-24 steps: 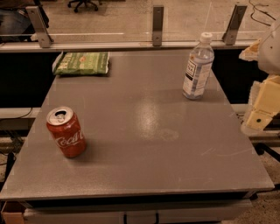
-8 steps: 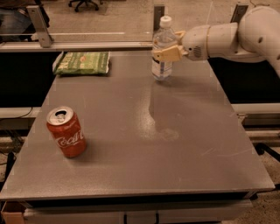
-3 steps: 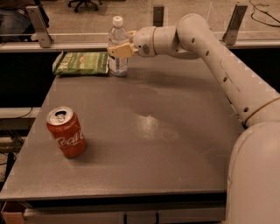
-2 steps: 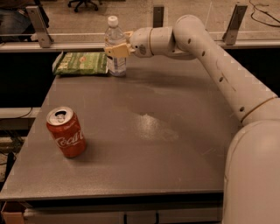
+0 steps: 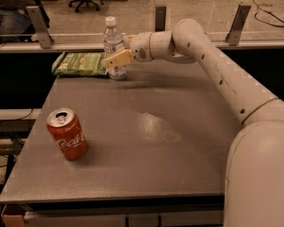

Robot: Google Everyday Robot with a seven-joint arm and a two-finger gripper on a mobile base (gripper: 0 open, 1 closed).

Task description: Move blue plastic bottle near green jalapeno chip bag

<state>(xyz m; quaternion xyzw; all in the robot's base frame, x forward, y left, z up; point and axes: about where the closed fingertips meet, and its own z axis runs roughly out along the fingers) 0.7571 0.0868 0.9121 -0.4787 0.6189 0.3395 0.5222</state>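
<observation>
Light is glaring off the gray counter (image 5: 177, 168); metal posts (image 5: 38, 26) are standing along a rail behind it, an office chair (image 5: 84, 3) beyond. The pincer (image 5: 114, 60) is open beside the bottle (image 5: 113, 42) at its far edge.

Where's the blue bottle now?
The blue plastic bottle stands at the table's far edge, just right of the green jalapeno chip bag, gripper beside it.

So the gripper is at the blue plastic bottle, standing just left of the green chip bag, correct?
No: in the camera view the blue plastic bottle stands just right of the green jalapeno chip bag; the gripper is at it.
</observation>
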